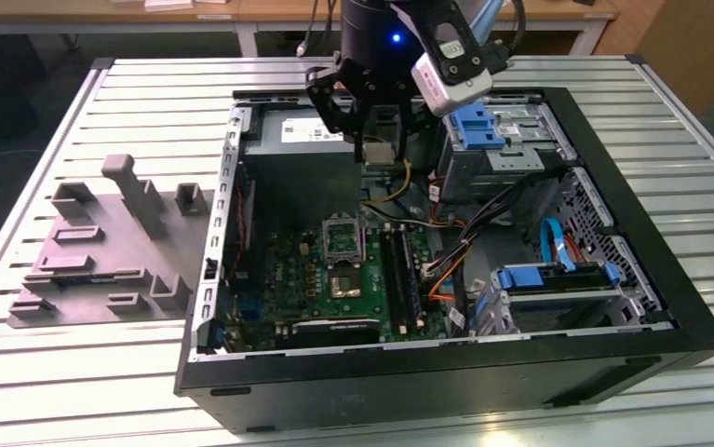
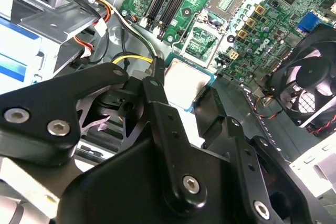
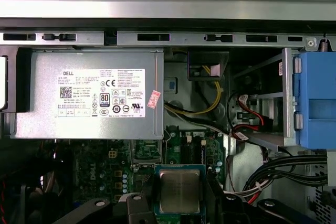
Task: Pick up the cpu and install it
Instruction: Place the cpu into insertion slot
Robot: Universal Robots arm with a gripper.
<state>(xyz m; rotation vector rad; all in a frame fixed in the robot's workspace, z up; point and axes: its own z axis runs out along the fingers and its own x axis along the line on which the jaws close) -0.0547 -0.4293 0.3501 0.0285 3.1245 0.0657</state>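
My gripper [image 1: 381,142] hangs over the far part of the open computer case [image 1: 654,307], shut on the cpu [image 1: 379,153]. The cpu is a small flat square chip with a silvery-grey top, held level by its edges between the black fingers. In both wrist views the cpu [image 2: 186,81] [image 3: 180,190] sits between the fingertips of the gripper [image 2: 184,92] [image 3: 180,199], above the green motherboard [image 1: 294,279]. The metal-framed socket [image 1: 343,240] [image 2: 202,39] lies open on the board, nearer the case's front than the gripper, with no chip in it.
A silver power supply [image 1: 313,130] [image 3: 86,95] sits just left of the gripper. Blue drive brackets [image 1: 475,126] and cable bundles [image 1: 456,247] fill the exterior view's right of the case. A black fan [image 2: 310,82] is mounted nearby. A grey plastic fixture [image 1: 96,251] lies on the slatted table at the left.
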